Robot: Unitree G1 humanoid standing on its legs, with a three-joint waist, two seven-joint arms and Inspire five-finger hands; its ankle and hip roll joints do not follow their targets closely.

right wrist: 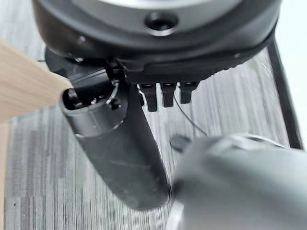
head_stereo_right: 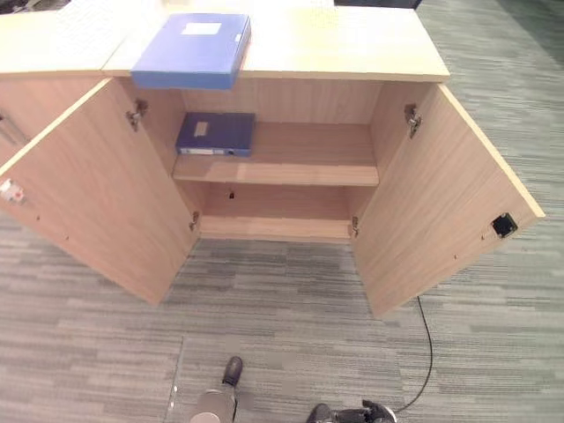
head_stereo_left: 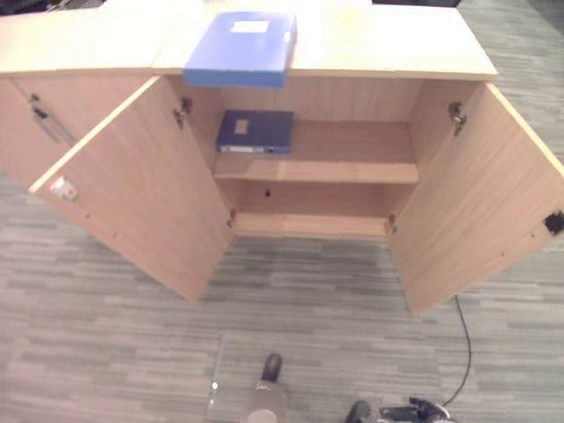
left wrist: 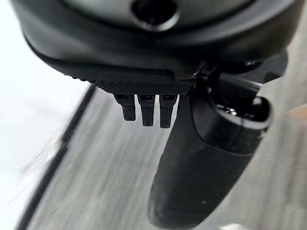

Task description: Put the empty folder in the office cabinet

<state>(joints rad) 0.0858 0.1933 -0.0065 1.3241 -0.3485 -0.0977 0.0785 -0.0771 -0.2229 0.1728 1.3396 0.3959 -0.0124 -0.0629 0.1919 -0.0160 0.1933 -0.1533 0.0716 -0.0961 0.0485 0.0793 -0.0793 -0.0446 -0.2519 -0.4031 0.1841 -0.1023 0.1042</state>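
Cabinet open, folder not yet taken up.
The light blue folder (head_stereo_left: 241,48) lies on the cabinet top (head_stereo_left: 388,40), at 11 o'clock above the open cabinet (head_stereo_left: 317,163); a dark blue folder (head_stereo_left: 256,130) already sits on the shelf (head_stereo_left: 352,167). Left hand (left wrist: 192,158) and right hand (right wrist: 115,153) hang relaxed, holding nothing; grasp and placement remain.

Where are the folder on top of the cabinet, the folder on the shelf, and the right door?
Light blue folder (head_stereo_left: 240,47), left eye view: centre of its top face.
Dark blue folder (head_stereo_left: 256,129), left eye view: middle of its cover.
Right cabinet door (head_stereo_right: 436,198), right eye view: middle of its inner face.
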